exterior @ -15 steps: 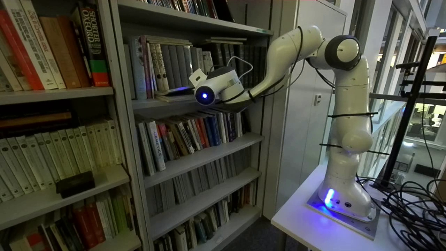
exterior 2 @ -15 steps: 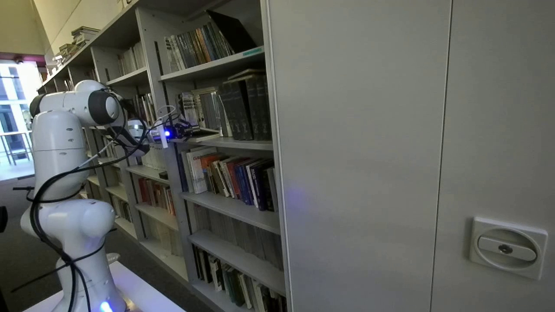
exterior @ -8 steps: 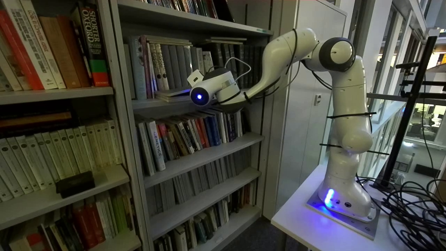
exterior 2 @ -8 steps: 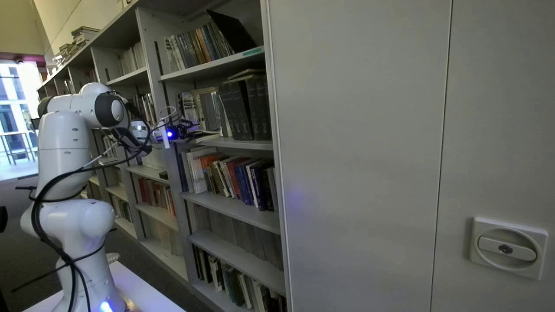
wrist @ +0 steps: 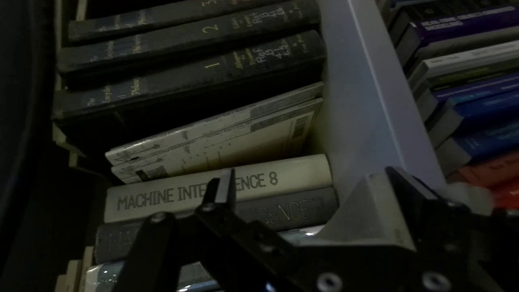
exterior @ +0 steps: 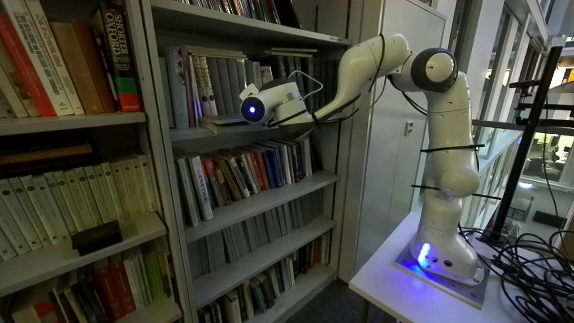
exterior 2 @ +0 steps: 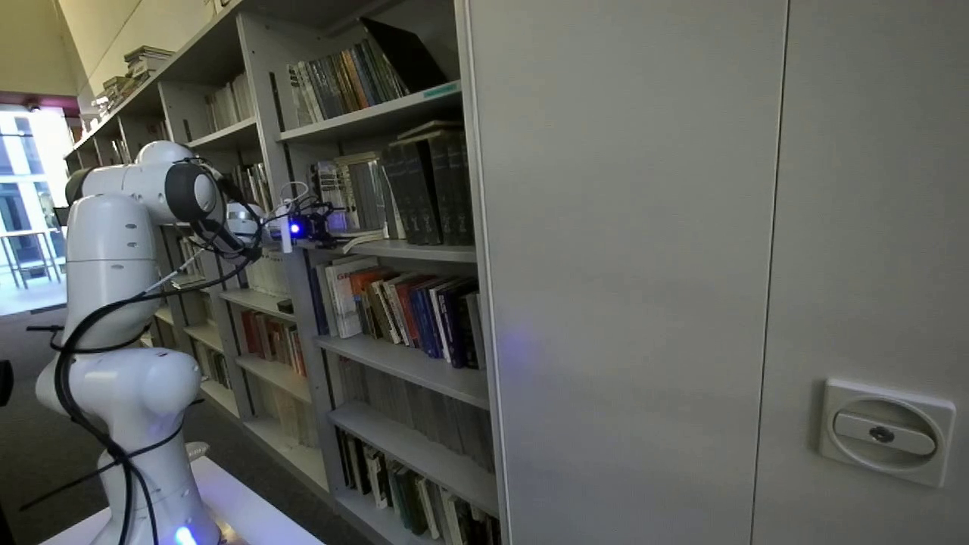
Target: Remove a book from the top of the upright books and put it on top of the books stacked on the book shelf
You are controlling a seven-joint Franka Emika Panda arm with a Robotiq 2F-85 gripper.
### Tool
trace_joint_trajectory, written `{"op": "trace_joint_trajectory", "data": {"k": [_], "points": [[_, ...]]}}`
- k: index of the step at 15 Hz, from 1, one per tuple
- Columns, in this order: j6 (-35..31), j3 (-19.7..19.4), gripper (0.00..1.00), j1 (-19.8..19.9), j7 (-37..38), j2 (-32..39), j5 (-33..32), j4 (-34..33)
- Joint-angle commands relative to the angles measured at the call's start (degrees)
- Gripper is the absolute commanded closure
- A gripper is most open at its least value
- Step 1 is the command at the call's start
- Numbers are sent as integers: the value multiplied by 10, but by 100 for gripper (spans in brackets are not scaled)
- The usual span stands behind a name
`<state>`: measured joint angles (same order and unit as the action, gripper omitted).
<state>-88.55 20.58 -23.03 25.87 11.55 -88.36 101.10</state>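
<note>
One thin pale-grey book [exterior: 222, 120], dimly seen but probably the task's, is lying atop stacked cream paper books [exterior: 233, 128] on the grey metal book shelf [exterior: 269, 199]; I'm holding the black metal gripper [wrist: 310, 174] wide, so those are bearing it.

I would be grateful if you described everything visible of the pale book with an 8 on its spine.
The pale book shows a smooth-looking cream spine with dark lettering: MACHINE INTE, a hidden stretch, ENCE 8. It stands upright, its foot on the shelf board, against a grey volume; on its other side, thin booklets tilt toward it. In the wrist view, the gripper hides part of the title; contact is unclear.
</note>
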Motion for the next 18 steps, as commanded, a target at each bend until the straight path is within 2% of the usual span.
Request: {"op": "trace_joint_trajectory", "data": {"k": [1,9,12,18], "points": [[-42,10,0,3,-40,-6,77,-28],[-59,11,0,-1,-108,-17,148,-51],[-44,8,0,-8,-147,-31,115,-51],[-45,8,0,-7,-173,-65,72,-48]]}}
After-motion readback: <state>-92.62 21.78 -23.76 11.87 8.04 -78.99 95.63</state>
